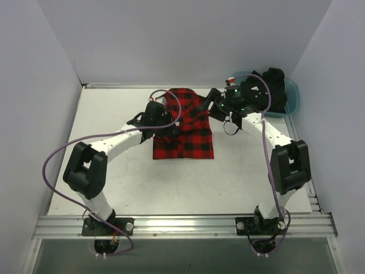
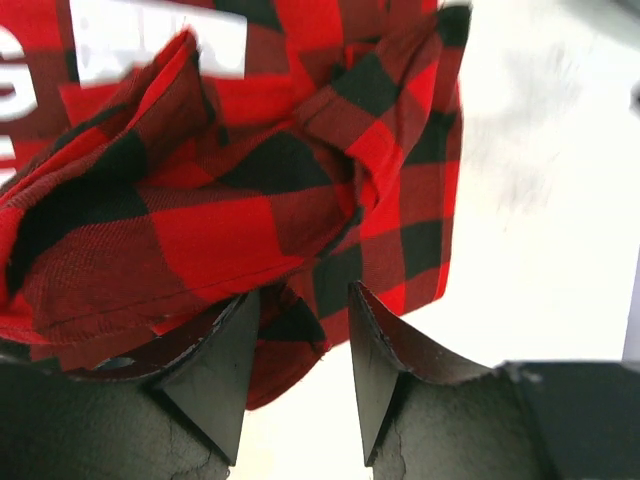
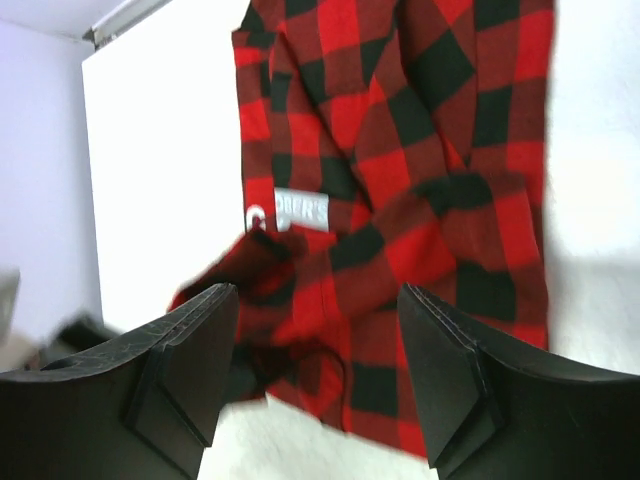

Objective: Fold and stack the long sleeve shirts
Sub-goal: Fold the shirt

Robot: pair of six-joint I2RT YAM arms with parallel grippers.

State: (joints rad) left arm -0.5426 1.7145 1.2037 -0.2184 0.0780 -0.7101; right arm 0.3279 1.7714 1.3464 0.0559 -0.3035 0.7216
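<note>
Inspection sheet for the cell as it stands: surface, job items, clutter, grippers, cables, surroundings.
Surface: white table, carrying the flannel at mid-far.
Job's things: red-and-black flannel shirt partly folded, bunched at its left edge, white label showing; black shirt heaped in the teal tub at far right, not folded.
Clutter: nothing seen.
Grippers: left gripper has its jaws parted at the bunched edge, with cloth between the fingers; right gripper is partly open over the flannel, holding nothing.
Cables: left purple cable loops wide and arcs over the flannel; right purple cable runs along its arm.
Surroundings: pale walls on three sides; metal rail at the near edge.
</note>
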